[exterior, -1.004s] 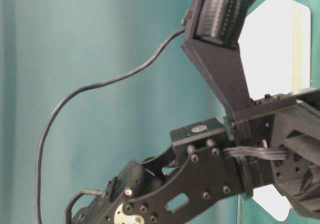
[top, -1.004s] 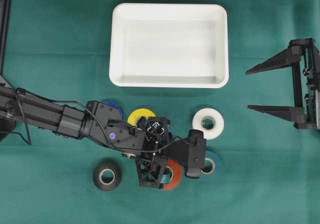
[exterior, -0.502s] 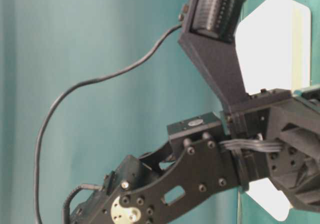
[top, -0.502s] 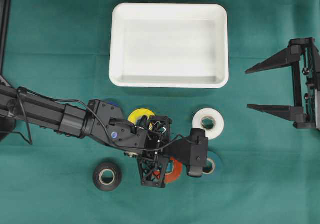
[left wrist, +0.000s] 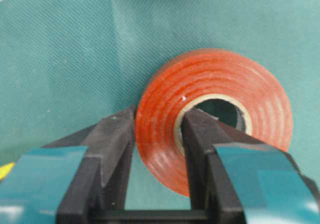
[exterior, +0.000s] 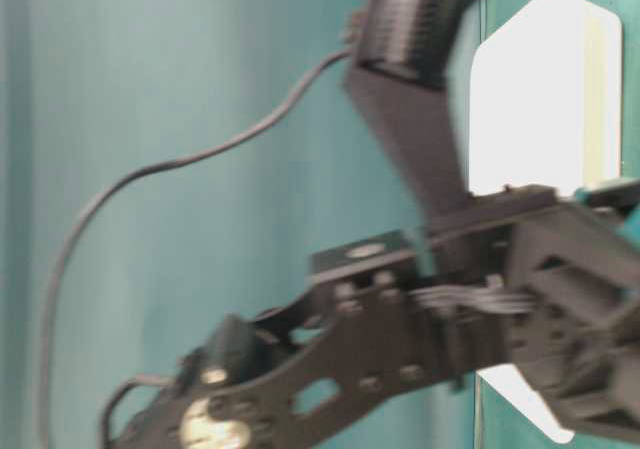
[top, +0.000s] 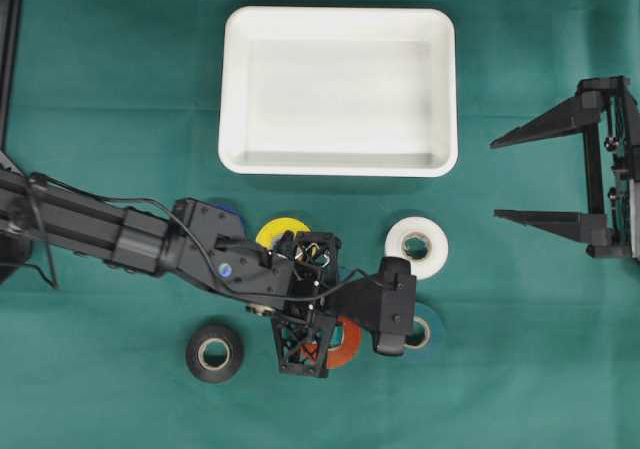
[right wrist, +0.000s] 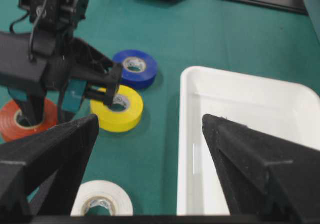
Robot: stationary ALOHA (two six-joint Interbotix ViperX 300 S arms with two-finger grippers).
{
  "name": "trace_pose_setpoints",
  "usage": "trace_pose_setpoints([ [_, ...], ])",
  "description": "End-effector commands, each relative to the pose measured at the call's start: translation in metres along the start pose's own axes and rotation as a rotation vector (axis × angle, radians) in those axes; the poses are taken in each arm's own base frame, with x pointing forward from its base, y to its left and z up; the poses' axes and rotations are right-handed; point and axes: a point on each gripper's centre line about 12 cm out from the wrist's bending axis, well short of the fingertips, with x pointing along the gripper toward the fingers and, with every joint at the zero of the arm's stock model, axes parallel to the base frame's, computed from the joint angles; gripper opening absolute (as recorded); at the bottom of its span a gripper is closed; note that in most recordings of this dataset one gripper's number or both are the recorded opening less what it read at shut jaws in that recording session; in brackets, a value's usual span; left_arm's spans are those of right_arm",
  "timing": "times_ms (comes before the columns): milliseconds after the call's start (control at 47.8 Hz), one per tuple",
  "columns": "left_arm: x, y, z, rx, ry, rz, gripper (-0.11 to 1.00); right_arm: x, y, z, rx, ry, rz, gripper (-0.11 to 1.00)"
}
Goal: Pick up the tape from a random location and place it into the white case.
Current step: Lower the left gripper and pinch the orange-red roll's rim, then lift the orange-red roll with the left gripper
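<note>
The counter (top: 120, 79), covered in green cloth, carries everything here. The white case (top: 338, 91) sits near its far edge with nothing in it. The left arm (top: 110, 231) reaches in from the left side, and its left hand (left wrist: 157, 134) is clamped on the orange tape (left wrist: 215, 92): one finger presses the roll's outer face and the other sits inside the core. That roll lies on the cloth well short of the case, in the near cluster of rolls. The right hand (top: 540, 176) hangs at the right edge with its fingers spread wide, holding nothing. A white tape (top: 416, 247) lies between the case and the left hand. A black tape (top: 214, 353) lies at the near left. A yellow tape (right wrist: 119, 108) and a blue tape (right wrist: 135, 68) sit just beside each other, partly under the left arm. A teal tape (top: 428, 327) peeks out beside the camera mount.
</note>
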Motion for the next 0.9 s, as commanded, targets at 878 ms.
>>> trace_pose_setpoints([
  [878, -0.165, -0.009, 0.055, 0.004, -0.183, -0.021, 0.22, 0.001, -0.001, 0.009, -0.001, -0.020, -0.003, 0.92],
])
